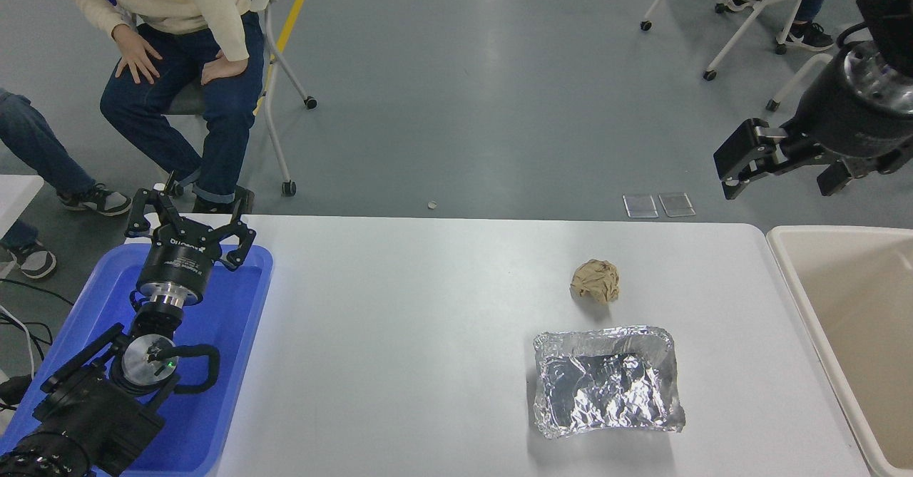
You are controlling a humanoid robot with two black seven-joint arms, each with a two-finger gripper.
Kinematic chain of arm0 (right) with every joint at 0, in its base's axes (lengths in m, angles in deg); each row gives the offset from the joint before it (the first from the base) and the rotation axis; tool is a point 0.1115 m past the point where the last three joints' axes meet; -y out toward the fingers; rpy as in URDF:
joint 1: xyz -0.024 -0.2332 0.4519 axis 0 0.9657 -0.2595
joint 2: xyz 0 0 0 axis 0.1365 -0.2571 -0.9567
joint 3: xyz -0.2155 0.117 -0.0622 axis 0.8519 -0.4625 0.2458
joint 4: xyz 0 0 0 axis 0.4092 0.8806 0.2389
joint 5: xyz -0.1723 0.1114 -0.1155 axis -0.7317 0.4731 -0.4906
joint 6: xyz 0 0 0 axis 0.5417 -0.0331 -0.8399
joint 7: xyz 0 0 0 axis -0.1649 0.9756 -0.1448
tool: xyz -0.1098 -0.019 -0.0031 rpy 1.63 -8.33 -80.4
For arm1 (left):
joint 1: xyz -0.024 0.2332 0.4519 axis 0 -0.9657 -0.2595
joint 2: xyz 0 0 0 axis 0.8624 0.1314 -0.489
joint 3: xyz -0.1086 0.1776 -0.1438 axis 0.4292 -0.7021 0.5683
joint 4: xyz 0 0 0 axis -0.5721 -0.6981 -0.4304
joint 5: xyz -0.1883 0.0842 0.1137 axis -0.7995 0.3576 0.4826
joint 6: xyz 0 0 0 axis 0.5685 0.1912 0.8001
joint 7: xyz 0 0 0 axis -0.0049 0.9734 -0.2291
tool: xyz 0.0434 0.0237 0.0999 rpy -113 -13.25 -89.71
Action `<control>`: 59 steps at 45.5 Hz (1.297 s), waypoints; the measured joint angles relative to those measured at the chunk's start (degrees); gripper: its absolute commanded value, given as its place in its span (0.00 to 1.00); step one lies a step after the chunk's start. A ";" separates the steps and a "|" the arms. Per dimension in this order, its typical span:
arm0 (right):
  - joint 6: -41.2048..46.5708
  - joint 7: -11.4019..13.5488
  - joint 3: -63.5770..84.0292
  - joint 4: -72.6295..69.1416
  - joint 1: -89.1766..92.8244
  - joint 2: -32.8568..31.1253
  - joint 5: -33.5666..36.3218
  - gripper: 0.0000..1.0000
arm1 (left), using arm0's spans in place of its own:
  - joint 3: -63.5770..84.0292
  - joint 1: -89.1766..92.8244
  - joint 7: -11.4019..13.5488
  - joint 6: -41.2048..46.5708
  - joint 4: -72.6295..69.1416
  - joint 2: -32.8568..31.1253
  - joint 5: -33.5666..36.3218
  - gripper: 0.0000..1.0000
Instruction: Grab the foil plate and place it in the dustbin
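Note:
The foil plate [608, 381], a crinkled silver tray with a raised rim, lies flat on the white table [428, 334] right of centre, near the front edge. The dustbin [799, 299], a cream-beige bin, stands off the table's right end, partly cut off by the picture. My right gripper [781, 174] hangs open and empty high at the right edge, above the floor beyond the table, well back and right of the plate. My left gripper [189, 217] is open and parked over the blue tray at the lower left.
A crumpled tan paper ball [595, 281] lies just behind the foil plate. A blue plastic tray [242, 363] sits at the table's left end. A person sits on a chair [274, 70] at the far left; more chairs stand at the far right.

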 measured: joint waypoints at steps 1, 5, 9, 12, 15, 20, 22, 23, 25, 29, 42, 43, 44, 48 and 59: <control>0.00 0.00 0.00 0.00 0.00 0.00 0.01 1.00 | 0.00 0.00 0.00 0.00 0.00 0.00 0.00 1.00; 0.00 0.00 -0.01 0.00 0.00 0.02 0.01 1.00 | 0.00 0.00 0.00 -0.01 0.00 0.00 0.00 1.00; 0.00 0.00 -0.05 0.00 0.00 0.05 0.01 1.00 | 0.02 0.00 0.00 -0.01 0.00 0.00 -0.01 1.00; 0.00 0.00 -0.06 0.00 0.11 0.09 0.01 1.00 | 0.02 0.00 0.00 -0.01 0.00 0.00 -0.01 1.00; 0.00 0.00 -0.09 0.00 0.27 0.14 0.01 1.00 | 0.02 0.00 -0.01 -0.01 0.00 0.00 -0.01 1.00; 0.00 0.00 -0.05 0.00 0.58 0.11 0.01 1.00 | 0.02 0.00 -0.02 -0.01 0.00 0.00 -0.01 1.00; 0.00 0.00 0.00 0.00 0.69 0.07 0.00 1.00 | 0.02 0.00 -0.02 -0.01 0.00 0.00 -0.01 1.00; 0.00 0.00 0.02 0.00 0.78 0.05 0.00 1.00 | 0.02 0.00 -0.02 -0.01 0.00 0.00 -0.01 1.00; 0.00 0.00 0.01 0.00 0.90 0.02 0.01 1.00 | 0.02 0.00 -0.02 -0.01 0.00 0.00 -0.01 1.00; 0.00 0.00 -0.04 0.05 1.12 -0.02 0.15 1.00 | 0.04 0.00 -0.02 -0.01 0.00 0.00 -0.01 1.00; 0.00 -0.05 -0.16 0.07 1.95 -0.09 0.42 1.00 | 0.04 0.00 -0.02 -0.01 0.03 0.00 -0.01 1.00; 0.00 -0.07 -0.27 0.07 2.34 -0.08 0.44 1.00 | 0.04 0.00 -0.02 -0.01 0.03 0.00 -0.01 1.00; 0.00 -0.08 -0.33 0.07 2.69 -0.08 0.45 1.00 | 0.04 0.00 -0.02 -0.01 0.03 0.00 -0.01 1.00; -0.01 -0.10 -0.83 0.06 3.61 0.03 0.48 1.00 | 0.04 0.00 -0.02 -0.02 0.04 0.00 -0.01 1.00; 0.00 0.02 -2.53 -0.07 8.42 0.36 -0.92 1.00 | 0.01 0.00 -0.01 -0.02 0.04 0.01 -0.01 1.00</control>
